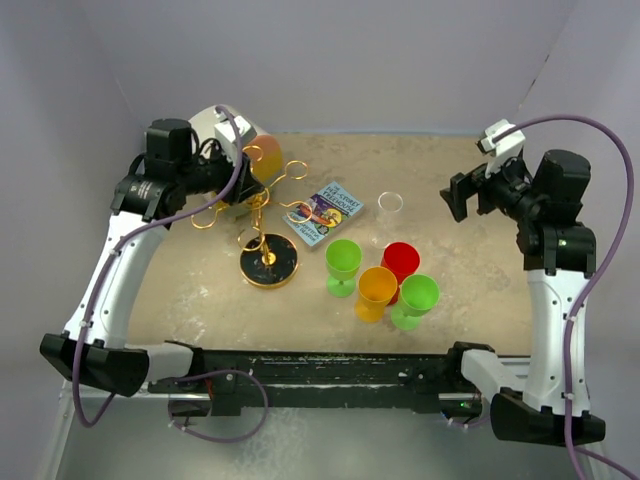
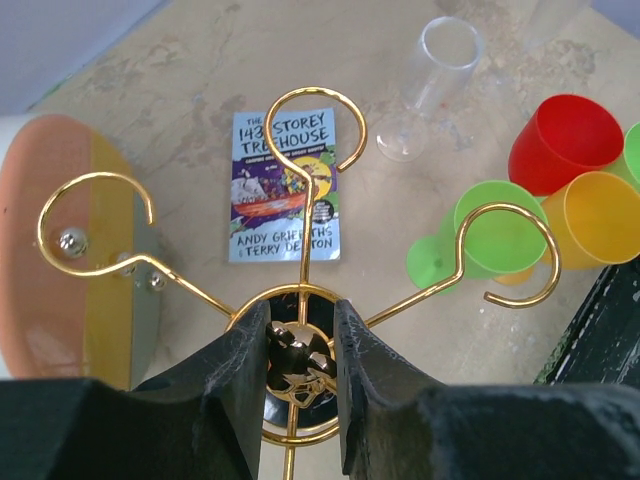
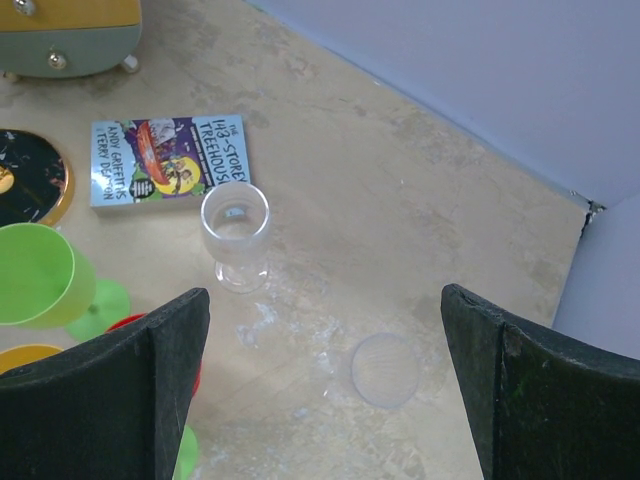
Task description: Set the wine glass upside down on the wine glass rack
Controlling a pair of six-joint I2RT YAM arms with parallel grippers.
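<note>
The wine glass rack point(image 1: 268, 262) is a gold wire tree on a round black base at the left middle of the table. My left gripper point(image 1: 243, 183) is at its top. In the left wrist view its fingers point(image 2: 245, 350) close on the gold knob of the rack point(image 2: 303, 215), with curled arms spreading ahead. The clear wine glass point(image 1: 390, 203) stands upright on the table right of the book, also in the left wrist view point(image 2: 437, 80) and the right wrist view point(image 3: 235, 232). My right gripper point(image 3: 322, 300) is wide open and empty, raised to the glass's right point(image 1: 462, 197).
A paperback book point(image 1: 324, 213) lies between rack and glass. Green point(image 1: 343, 264), orange point(image 1: 376, 291), red point(image 1: 401, 263) and green point(image 1: 415, 298) plastic goblets stand in a cluster at the front middle. A white cylinder with an orange-yellow face point(image 1: 262, 158) sits back left.
</note>
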